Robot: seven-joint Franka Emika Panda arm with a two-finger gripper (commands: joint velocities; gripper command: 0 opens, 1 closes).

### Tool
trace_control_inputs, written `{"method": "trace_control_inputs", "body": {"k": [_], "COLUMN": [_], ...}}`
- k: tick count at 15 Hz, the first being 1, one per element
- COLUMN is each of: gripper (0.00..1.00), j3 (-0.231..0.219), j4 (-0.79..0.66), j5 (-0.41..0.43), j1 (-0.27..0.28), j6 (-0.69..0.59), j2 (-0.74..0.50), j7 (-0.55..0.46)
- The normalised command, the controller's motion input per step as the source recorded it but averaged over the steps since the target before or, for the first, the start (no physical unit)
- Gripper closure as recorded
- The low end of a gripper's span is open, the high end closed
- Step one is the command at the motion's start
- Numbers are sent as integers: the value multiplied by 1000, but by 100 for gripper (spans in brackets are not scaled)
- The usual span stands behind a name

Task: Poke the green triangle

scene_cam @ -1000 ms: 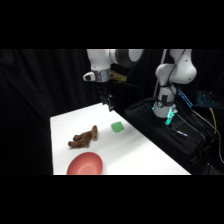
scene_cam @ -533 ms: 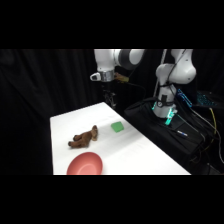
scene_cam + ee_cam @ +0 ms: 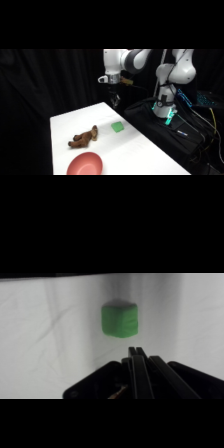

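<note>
The green triangle (image 3: 119, 319), a plain, bright green, blocky piece, lies flat on the white table (image 3: 135, 150) beyond the gripper (image 3: 135, 352), whose fingers are pressed together, holding nothing.

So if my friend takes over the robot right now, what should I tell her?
Gripper: fingers shut together, holding nothing, up in the air above the table's far edge.
Green triangle: flat on the white table, just ahead of the gripper, not touched yet.
Brown plush toy and red bowl: off to the side, not part of the job.
Done: lined up.
Left: lower and poke the block.
</note>
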Motion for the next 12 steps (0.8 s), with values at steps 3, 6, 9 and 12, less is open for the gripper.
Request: {"method": "trace_control_inputs", "body": {"k": [3,6,9,12], "gripper": [95,96,96,96], "j3": [-40,-32,25,127], "j4": [-145,-13,89,182], "j5": [186,246,264,276], "j1": [12,10,-43,-143], "j6": [505,441,396,345], "j2": [233,367,450,525], "j7": [-271,-337,-325,-279]}}
